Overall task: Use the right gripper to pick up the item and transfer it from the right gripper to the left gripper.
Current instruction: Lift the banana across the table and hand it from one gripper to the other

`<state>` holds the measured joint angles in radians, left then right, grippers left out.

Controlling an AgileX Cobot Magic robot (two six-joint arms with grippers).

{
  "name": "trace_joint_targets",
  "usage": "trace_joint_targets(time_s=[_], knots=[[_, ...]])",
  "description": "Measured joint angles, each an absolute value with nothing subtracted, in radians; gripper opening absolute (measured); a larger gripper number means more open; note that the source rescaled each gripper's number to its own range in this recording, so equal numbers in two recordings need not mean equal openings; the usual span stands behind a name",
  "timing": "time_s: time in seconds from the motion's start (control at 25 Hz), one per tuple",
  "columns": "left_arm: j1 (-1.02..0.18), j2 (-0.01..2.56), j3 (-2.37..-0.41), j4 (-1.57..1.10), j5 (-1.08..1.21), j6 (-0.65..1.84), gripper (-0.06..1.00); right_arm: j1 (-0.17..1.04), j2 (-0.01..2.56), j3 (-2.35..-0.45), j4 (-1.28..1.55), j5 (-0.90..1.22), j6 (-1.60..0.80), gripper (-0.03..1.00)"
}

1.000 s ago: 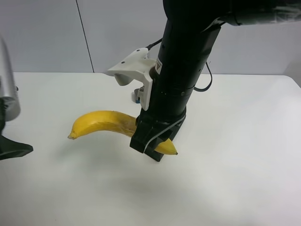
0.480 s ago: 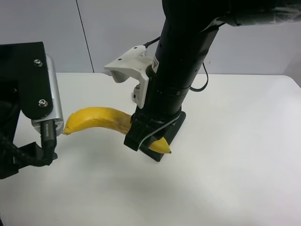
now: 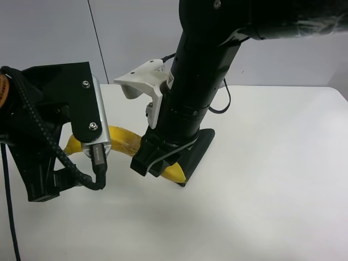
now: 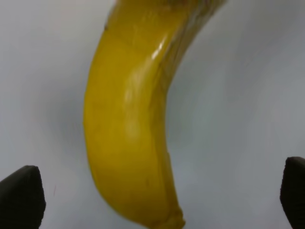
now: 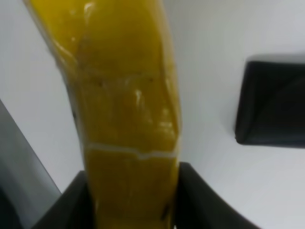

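The right pincer [image 5: 133, 212] is closed on the banana [image 5: 128, 95]. Its black fingers [image 5: 200, 200] press both sides of the fruit near one end, so the banana hangs in that grip, well clear of the counter [image 3: 261, 190]. The left pincer [image 4: 157, 191] is spread wide and holds nothing. Its fingertips [image 4: 19, 195] sit at the two edges of its own camera's picture, with the banana's free end between them and touching neither.

The step in hand looks like the handover. To do it well, the left pincer should reach further along the free end until its fingers flank a thick part of the fruit, not the tapering tip. It should centre itself so both fingers meet the skin together, then close gently, since the skin likely bruises and slips. The right pincer should let go only once the left one is firmly shut.

Only the high view shows both arms at once. The left arm, with its silver plate [image 3: 92, 125], is at the scene's left and covers part of the banana. The right arm, with its white bracket [image 3: 141, 84], is just right of it. The right wrist view shows the clamp itself, and a dark block [image 5: 271, 105] lying on the counter nearby. Only the left wrist view shows the open gap around the free end
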<state>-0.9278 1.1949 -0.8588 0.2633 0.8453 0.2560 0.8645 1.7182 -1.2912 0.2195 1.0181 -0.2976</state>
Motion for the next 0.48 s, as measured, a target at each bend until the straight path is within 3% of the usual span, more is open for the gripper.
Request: trace_joint_targets(time_s=[0.4,0.48], knots=[[-0.928,1.234,-0.859,0.265,0.765,0.256,1.00,0.865,1.718,-1.291,0.224,1.012,-0.298,0.01],[-0.928,1.234,-0.859,0.265,0.761,0.256,0.93,0.865,1.718,-1.291,0.224,1.012,-0.298,0.01]])
